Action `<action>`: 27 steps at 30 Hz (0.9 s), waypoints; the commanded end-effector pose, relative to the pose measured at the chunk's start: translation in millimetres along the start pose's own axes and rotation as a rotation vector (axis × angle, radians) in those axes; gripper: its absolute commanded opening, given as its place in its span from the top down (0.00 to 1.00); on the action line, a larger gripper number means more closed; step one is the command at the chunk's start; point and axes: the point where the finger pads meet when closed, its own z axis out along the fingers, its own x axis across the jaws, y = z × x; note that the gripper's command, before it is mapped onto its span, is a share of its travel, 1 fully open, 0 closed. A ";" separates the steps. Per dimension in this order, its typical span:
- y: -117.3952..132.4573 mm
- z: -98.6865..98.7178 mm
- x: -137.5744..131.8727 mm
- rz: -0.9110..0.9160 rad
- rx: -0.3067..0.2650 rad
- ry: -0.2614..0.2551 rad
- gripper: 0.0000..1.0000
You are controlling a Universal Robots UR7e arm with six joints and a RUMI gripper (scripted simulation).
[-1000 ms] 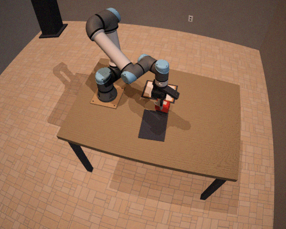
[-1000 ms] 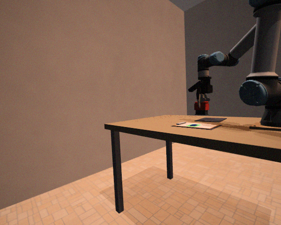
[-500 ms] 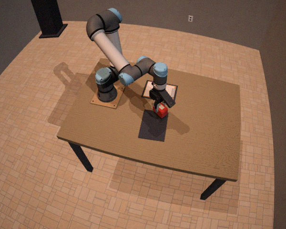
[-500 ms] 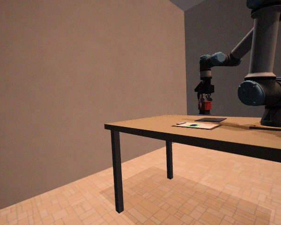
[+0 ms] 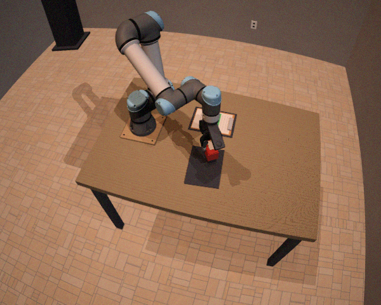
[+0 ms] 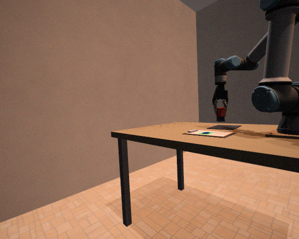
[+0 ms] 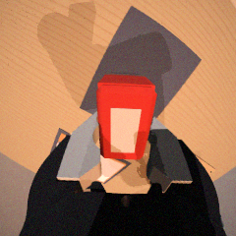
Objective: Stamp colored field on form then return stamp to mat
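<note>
My gripper point(image 5: 211, 146) is shut on the red stamp point(image 5: 212, 153) and holds it upright in the air above the far end of the dark mat point(image 5: 204, 167). In the side view the stamp point(image 6: 221, 113) hangs clear above the mat point(image 6: 224, 127). In the wrist view the red stamp point(image 7: 126, 122) sits between my fingers with the mat point(image 7: 147, 64) below it. The form point(image 5: 219, 122) lies behind the mat; its green field point(image 6: 206, 133) carries a blue mark.
The robot base point(image 5: 141, 126) stands on a plate at the table's back left. A small grey bar point(image 6: 192, 130) lies at the form's end. The table edge point(image 6: 196, 148) runs near the form in the side view.
</note>
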 end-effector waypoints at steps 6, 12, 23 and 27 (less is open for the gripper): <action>-7.2 -0.6 10.8 0.201 0.003 0.003 0.80; -10.6 -0.7 17.0 0.312 0.003 0.003 0.80; -14.0 -0.8 23.9 0.434 0.003 0.003 0.80; -15.1 -0.8 26.0 0.471 0.003 0.003 0.80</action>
